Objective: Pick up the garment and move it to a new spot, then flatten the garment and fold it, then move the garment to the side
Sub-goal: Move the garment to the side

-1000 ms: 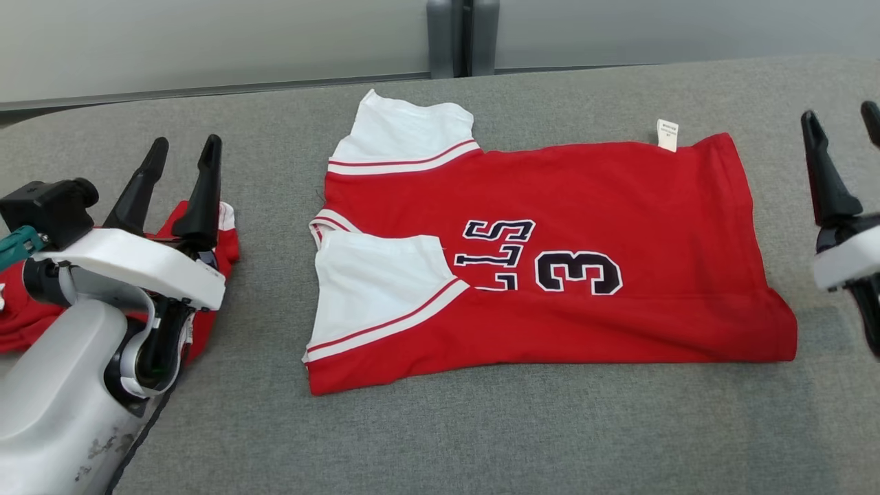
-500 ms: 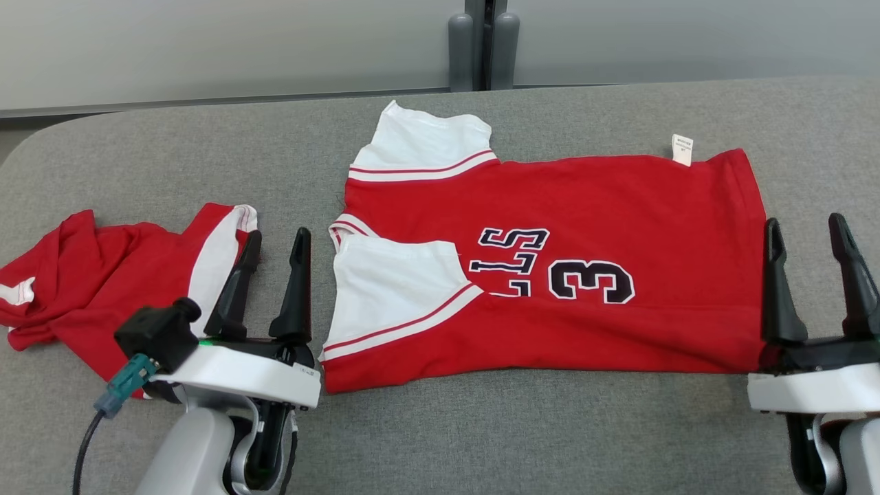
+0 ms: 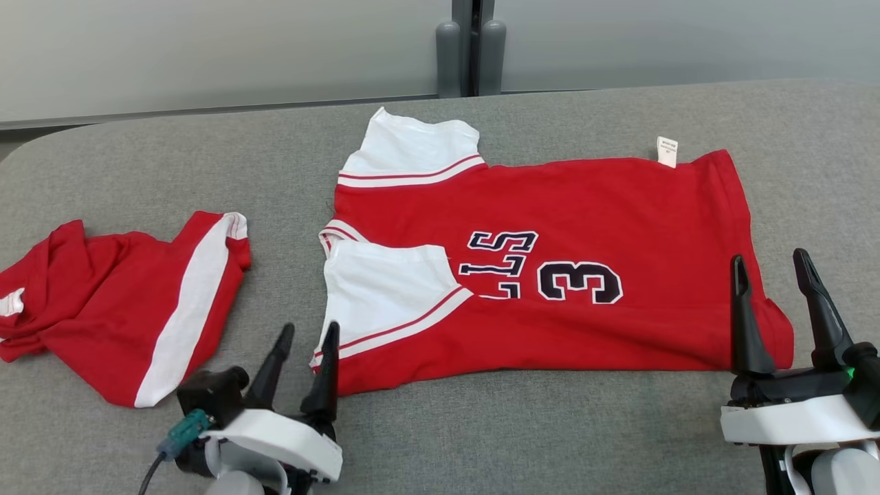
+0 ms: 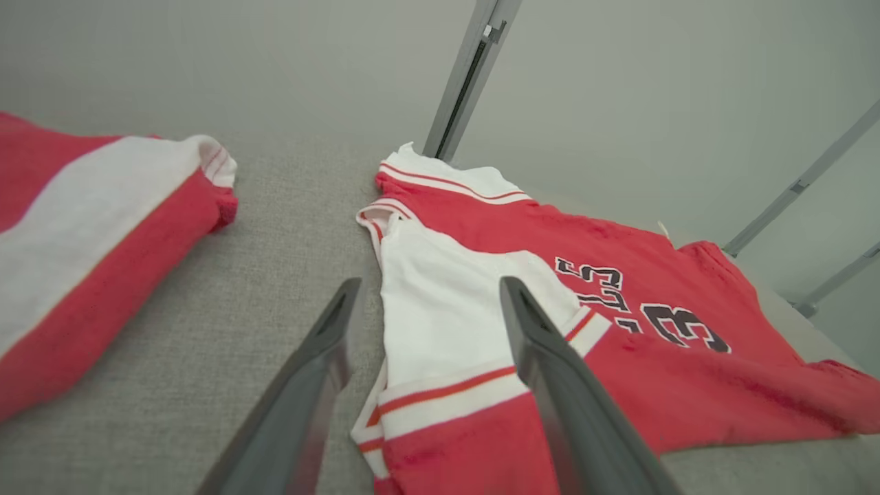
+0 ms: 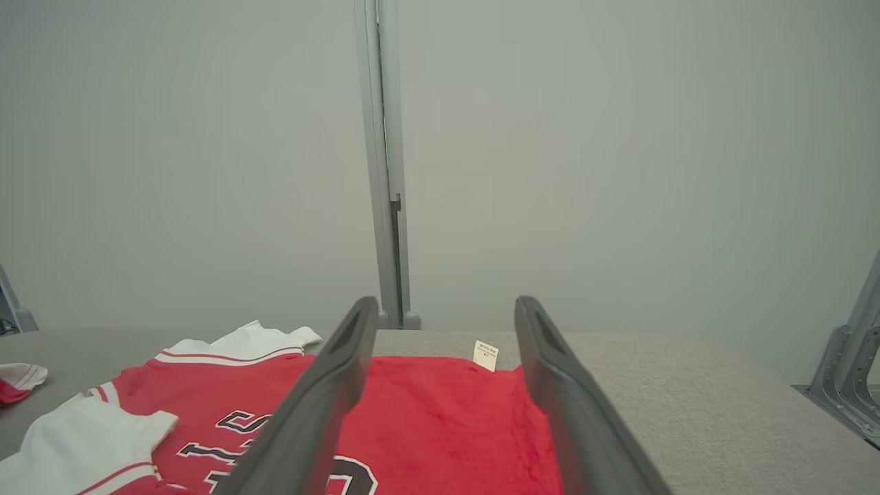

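Note:
The garment (image 3: 584, 206), a red jersey with white sleeves and a dark "3", lies spread sideways on the grey table (image 3: 515, 440), collar to the left and hem to the right. Its near white sleeve (image 3: 385, 289) lies folded over the front. My left gripper (image 3: 309, 328) stands open at the jersey's near left corner, and in the left wrist view the open left gripper (image 4: 432, 283) points at the sleeve (image 4: 447, 309). At the near right hem corner my right gripper (image 3: 770, 258) is open and empty. In the right wrist view the right gripper (image 5: 445, 301) hangs above the red cloth (image 5: 426, 412).
A second red and white garment (image 3: 103, 302) lies crumpled at the table's left, also seen as a red and white heap (image 4: 82, 227) in the left wrist view. A grey wall with a vertical post (image 3: 471, 48) stands behind the table's far edge.
Both grippers have drawn back toward the near edge. The left one moved right, from over the crumpled garment to the jersey's near left corner. The head view shifted slightly. The jersey lies as before.

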### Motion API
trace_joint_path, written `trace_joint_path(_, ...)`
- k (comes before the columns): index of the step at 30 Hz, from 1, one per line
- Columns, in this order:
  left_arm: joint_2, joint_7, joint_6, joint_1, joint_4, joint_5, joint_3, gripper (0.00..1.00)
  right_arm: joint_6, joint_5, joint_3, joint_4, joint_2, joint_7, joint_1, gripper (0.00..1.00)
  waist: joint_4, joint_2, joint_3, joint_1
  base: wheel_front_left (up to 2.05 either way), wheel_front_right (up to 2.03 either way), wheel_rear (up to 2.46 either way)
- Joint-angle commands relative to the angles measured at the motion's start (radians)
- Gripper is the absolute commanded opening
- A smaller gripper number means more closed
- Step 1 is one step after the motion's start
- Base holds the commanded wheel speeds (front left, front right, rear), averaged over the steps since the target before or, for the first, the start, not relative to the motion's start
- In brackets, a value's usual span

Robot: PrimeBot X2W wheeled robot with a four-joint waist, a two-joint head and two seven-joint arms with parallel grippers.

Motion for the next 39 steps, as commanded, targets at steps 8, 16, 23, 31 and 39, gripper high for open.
trace_joint_path(8,0.0,0.035,0.044,-0.086,0.257,-0.017,-0.048,1.0,0.0,0.001,-0.004,0.001,-0.01,-0.001,-0.009,1.0,-0.041,-0.0001,0.018,0.0,0.0,0.0,0.0)
trace_joint_path(16,0.013,0.088,0.067,-0.12,0.393,0.002,-0.076,0.7,0.0,-0.013,-0.004,0.014,-0.008,-0.001,-0.004,1.0,-0.066,-0.0001,0.017,0.0,0.0,0.0,0.0)
trace_joint_path(23,0.011,0.059,0.033,-0.132,0.392,-0.015,-0.087,0.0,0.0,-0.032,-0.048,0.078,0.005,-0.001,0.004,1.0,-0.057,-0.0001,0.001,0.0,0.0,0.0,0.0)
trace_joint_path(31,0.007,0.007,0.005,-0.156,0.272,-0.008,-0.103,0.0,0.0,-0.018,-0.15,0.34,0.032,-0.001,-0.042,1.0,-0.012,-0.0001,-0.006,0.0,0.0,0.0,0.0)
trace_joint_path(39,0.009,0.001,-0.002,-0.142,0.14,0.014,-0.136,0.0,0.0,-0.026,-0.239,0.574,0.036,-0.001,-0.152,1.0,0.029,-0.0001,0.024,0.0,0.0,0.0,0.0)
